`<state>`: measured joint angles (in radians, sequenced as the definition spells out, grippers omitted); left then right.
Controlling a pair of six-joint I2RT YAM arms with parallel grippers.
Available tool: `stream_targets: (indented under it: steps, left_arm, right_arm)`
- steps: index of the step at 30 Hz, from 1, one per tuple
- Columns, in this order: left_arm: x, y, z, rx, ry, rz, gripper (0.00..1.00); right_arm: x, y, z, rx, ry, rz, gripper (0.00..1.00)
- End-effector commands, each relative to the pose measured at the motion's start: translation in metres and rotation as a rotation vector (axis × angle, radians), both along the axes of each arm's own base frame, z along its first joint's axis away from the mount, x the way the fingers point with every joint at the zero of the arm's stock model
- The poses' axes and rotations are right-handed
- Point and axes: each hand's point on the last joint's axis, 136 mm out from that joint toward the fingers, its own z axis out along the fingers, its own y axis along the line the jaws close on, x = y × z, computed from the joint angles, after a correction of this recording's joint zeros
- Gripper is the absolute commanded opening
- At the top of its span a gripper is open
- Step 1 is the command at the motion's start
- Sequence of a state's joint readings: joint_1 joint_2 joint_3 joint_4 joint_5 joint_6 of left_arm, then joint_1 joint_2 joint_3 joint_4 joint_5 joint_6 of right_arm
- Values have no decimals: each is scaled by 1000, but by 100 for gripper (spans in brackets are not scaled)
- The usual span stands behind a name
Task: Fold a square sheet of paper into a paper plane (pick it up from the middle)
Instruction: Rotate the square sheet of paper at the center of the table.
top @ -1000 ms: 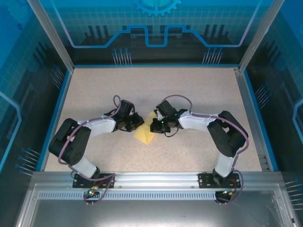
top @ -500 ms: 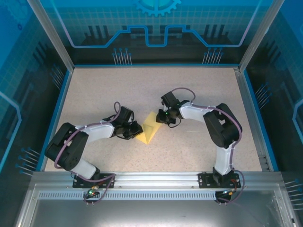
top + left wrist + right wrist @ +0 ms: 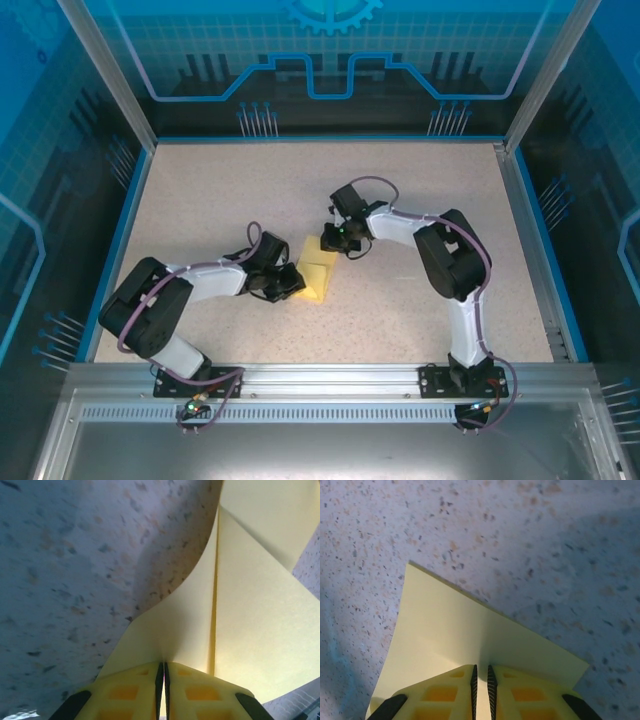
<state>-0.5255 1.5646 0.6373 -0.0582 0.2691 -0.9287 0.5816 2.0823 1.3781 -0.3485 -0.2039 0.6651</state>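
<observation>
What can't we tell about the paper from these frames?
- Top external: paper too small to count folds; left gripper and right gripper cover its gripped edges.
- Left wrist: the frame's top and right edges cut the paper off.
- Right wrist: the fingers hide its near edge.

From above and behind the arms, we are looking down on the whole table (image 3: 200,190), far enough off to take in both arm bases at the bottom. On the left wrist we are peering past the left gripper (image 3: 163,690), very close to the sheet of paper (image 3: 250,620). On the right wrist we are facing that sheet past the right gripper (image 3: 481,690), equally close. All three views are sharing the sheet and the speckled tabletop around it.
</observation>
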Motion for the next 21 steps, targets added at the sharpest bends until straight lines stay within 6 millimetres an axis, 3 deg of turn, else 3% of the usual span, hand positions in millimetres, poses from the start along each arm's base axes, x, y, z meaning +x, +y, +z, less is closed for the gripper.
stream_targets:
  steps: [1, 5, 9, 12, 15, 21]
  left_arm:
    - [-25, 1, -17, 36, 103, -10, 16]
    - [-20, -4, -1, 14, 61, -17, 17]
    - [-2, -14, 32, -22, -34, -48, 18]
    - [13, -17, 50, -35, -88, -63, 18]
    - [29, -14, 51, -38, -112, -60, 16]
    - [53, -12, 44, -55, -129, -50, 7]
  right_arm:
    - [-5, -3, -16, -23, 45, 83, 16]
    - [3, 3, 6, 37, 3, 132, 16]
    - [10, 4, 63, 103, -97, 148, 16]
    - [2, -4, 92, 128, -142, 139, 16]
    - [-16, -9, 100, 142, -146, 128, 16]
    - [-55, -17, 96, 149, -126, 103, 9]
